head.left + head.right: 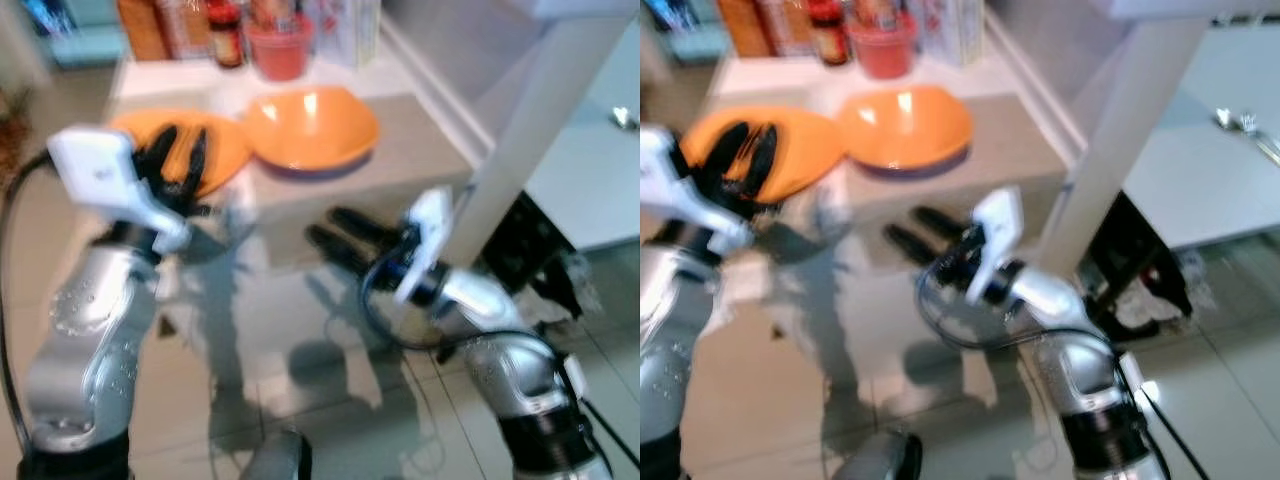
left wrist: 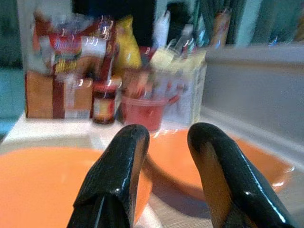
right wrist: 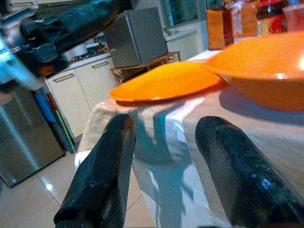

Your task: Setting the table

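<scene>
An orange plate (image 1: 222, 142) and an orange bowl (image 1: 312, 125) lie side by side on a low cloth-covered table (image 1: 410, 150). My left gripper (image 1: 180, 152) hovers open right over the plate's near half, its black fingers (image 2: 116, 175) pointing toward the bowl (image 2: 218, 156). My right gripper (image 1: 335, 232) is open too, held lower in front of the table's near edge, short of the bowl (image 3: 266, 66) and plate (image 3: 166, 83). Neither holds anything.
At the table's back stand a red cup (image 1: 280, 45), a dark jar (image 1: 227, 35), boxes and snack bags (image 2: 71, 61). A white table leg (image 1: 530, 150) rises at the right beside a white tabletop (image 1: 1210, 170) bearing cutlery (image 1: 1240, 125). Glossy tiled floor lies below.
</scene>
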`<state>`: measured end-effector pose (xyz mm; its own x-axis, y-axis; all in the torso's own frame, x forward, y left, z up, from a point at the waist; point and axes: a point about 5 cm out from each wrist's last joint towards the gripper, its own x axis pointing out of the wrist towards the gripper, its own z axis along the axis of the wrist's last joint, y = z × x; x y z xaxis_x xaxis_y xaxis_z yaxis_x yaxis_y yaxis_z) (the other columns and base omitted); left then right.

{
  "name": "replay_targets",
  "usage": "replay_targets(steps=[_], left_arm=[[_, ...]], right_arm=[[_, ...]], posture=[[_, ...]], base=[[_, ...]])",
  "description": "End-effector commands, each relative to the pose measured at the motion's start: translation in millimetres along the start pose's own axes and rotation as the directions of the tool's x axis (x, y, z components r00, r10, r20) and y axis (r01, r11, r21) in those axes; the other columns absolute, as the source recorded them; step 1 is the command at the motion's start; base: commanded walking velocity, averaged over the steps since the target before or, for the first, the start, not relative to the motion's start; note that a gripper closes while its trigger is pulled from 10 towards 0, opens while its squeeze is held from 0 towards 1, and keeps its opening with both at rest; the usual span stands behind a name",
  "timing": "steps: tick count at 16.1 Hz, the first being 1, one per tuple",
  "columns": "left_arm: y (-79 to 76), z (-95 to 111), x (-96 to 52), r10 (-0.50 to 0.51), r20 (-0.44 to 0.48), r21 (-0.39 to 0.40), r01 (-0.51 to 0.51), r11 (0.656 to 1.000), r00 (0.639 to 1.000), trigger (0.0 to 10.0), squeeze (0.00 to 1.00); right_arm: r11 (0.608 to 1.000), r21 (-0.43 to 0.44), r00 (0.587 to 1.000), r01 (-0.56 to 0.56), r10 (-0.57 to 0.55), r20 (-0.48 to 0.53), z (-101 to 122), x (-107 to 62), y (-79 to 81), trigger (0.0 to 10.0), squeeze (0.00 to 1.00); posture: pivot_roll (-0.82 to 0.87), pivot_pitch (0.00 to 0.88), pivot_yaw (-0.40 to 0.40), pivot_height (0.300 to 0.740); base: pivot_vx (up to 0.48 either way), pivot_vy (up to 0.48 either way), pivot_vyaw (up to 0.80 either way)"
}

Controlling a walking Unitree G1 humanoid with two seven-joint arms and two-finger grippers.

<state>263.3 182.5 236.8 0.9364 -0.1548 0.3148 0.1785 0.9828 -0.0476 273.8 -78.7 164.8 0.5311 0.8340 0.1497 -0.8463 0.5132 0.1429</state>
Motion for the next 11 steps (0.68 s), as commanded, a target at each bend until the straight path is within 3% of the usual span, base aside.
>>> replay_targets(steps=[1,4,6,7,8,9,10,11], left_arm=[[-4.5,5,0.2,-0.015,0.021,0.011,0.014,1.0,1.0,10.0,0.0],[-1.4,2,-1.2,-0.002,0.002,0.062,0.002,0.998,1.0,10.0,0.0],[12.7,-3,-1.6,0.024,-0.05,0.232,-0.012,0.973,0.998,10.0,0.0],[18.8,-6,-1.4,0.022,-0.085,0.339,0.008,0.941,0.996,10.0,1.0],[23.0,-12,-1.0,-0.006,-0.142,0.487,0.075,0.87,0.99,10.0,1.0],[24.9,-16,-0.1,-0.017,-0.173,0.544,0.11,0.832,0.985,10.0,1.0],[25.5,-17,0.5,-0.017,-0.18,0.551,0.115,0.827,0.984,10.0,1.0],[25.2,-19,3.0,-0.026,-0.197,0.587,0.139,0.798,0.98,10.0,1.0]], right_arm=[[1.0,-0.027,1.0,-0.001,0.001,0.01,3,-2.5,0.1,10.0,0.0],[0.998,-0.06,1.0,0.011,-0.012,-0.027,0,-1.8,0.5,10.0,0.0],[0.998,-0.066,1.0,0.006,-0.008,-0.028,-1,-2.8,0.7,10.0,0.0],[0.998,-0.067,0.999,0.008,-0.01,-0.03,-1,-3.2,0.6,10.0,0.0],[0.997,-0.071,0.999,0.011,-0.013,-0.036,-1,-3.5,0.4,10.0,0.0],[0.997,-0.072,0.999,0.012,-0.015,-0.04,-2,-3.4,0.5,10.0,0.0],[0.997,-0.073,0.999,0.012,-0.015,-0.041,-2,-3.4,0.6,10.0,0.0],[0.996,-0.083,0.998,0.011,-0.015,-0.053,-4,-3.1,1.2,10.0,0.0]], posture=[[-0.02,0.138,0.016,0.74],[-0.02,0.14,0.016,0.74],[-0.03,0.143,0.014,0.74],[-0.03,0.144,0.014,0.74],[-0.03,0.144,0.013,0.74],[-0.03,0.146,0.015,0.74],[-0.03,0.146,0.016,0.74],[-0.03,0.148,0.018,0.74]], base=[[0.0,0.0,0.0],[0.0,0.0,0.0],[0.0,0.0,0.0],[0.0,0.0,0.0],[0.0,0.0,0.0],[0.0,0.0,0.0],[0.0,0.0,0.0],[0.0,0.0,0.0]])
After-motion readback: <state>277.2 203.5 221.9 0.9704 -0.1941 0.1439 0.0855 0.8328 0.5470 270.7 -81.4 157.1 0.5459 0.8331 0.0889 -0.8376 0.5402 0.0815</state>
